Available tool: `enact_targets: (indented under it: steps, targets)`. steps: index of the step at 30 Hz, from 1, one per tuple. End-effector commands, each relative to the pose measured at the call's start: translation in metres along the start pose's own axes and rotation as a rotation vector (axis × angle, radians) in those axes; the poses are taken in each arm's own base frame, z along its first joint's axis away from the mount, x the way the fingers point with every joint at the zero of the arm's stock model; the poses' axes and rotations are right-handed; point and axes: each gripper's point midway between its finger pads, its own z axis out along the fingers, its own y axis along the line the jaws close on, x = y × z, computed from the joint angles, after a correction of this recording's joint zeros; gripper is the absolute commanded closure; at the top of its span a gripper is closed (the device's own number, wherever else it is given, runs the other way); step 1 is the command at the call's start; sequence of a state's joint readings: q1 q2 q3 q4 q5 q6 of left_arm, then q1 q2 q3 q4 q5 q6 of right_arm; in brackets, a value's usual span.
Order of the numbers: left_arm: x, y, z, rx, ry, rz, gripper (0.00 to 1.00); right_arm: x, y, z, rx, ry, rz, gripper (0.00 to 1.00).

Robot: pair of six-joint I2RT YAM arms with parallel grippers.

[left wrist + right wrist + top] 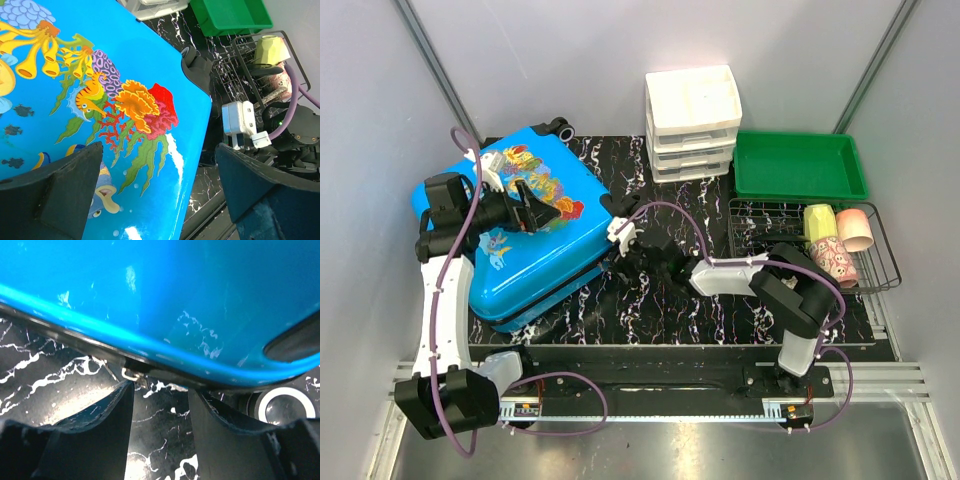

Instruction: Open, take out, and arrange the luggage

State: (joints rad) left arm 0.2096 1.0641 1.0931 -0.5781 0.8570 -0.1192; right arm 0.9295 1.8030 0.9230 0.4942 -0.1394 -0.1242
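The luggage point(560, 250) is a bright blue hard-shell suitcase lying flat and closed on the left of the black marble table, printed lid up. In the left wrist view, my left gripper point(159, 150) hovers wide open over the printed lid point(125, 60) near its right edge; from above it point(542, 205) sits over the lid's middle. My right gripper point(620, 258) is low against the suitcase's right side. Its jaws point(160, 389) stand apart under the blue shell point(150, 290), bare table between them. A small metal zipper pull point(131, 374) sits at the left fingertip.
A white three-drawer organiser point(692, 120) stands at the back centre, with a green tray point(800, 165) beside it. A wire basket point(892, 262) at the right holds a yellow cup point(819, 222), a pink cup point(855, 228) and a patterned cup point(833, 260). A suitcase wheel point(282, 407) shows beside my right finger.
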Motion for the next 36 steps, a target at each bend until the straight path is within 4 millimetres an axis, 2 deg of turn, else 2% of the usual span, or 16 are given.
enact_targets:
  steps: [1,10,17,22,23,27,29,32,33,35,36]
  targets:
    - [-0.013,-0.006,-0.003,0.028,-0.047,0.039,0.01,-0.049,-0.002,0.009,0.015,-0.150,0.010,0.44]
    - [-0.009,0.001,0.000,0.036,-0.035,0.000,0.01,-0.060,0.009,0.009,0.000,-0.193,0.037,0.50]
    - [-0.006,0.009,0.002,0.030,-0.028,-0.073,0.01,-0.059,0.006,0.001,0.039,-0.188,0.068,0.74]
    - [-0.005,0.012,0.003,0.032,-0.022,-0.099,0.01,-0.057,0.003,-0.009,0.064,-0.188,0.066,1.00]
    - [-0.005,0.013,0.004,0.032,-0.021,-0.100,0.01,-0.057,0.002,-0.010,0.070,-0.188,0.066,1.00]
    - [-0.002,0.025,0.005,-0.025,-0.020,-0.111,0.01,-0.056,-0.011,-0.019,0.144,-0.188,0.046,1.00]
    - [0.000,0.031,0.005,-0.060,-0.009,-0.115,0.01,-0.049,-0.019,-0.023,0.186,-0.168,0.027,1.00]
    - [0.005,0.052,0.005,-0.155,0.029,-0.122,0.01,-0.040,-0.032,-0.029,0.241,-0.146,0.012,1.00]
    - [0.009,0.064,0.007,-0.198,0.052,-0.134,0.01,-0.040,-0.043,-0.032,0.263,-0.143,0.017,1.00]
    - [0.014,0.074,0.007,-0.233,0.091,-0.140,0.01,-0.032,-0.054,-0.034,0.281,-0.116,0.022,1.00]
    - [0.015,0.081,0.006,-0.257,0.102,-0.147,0.01,-0.029,-0.067,-0.036,0.294,-0.109,0.030,1.00]
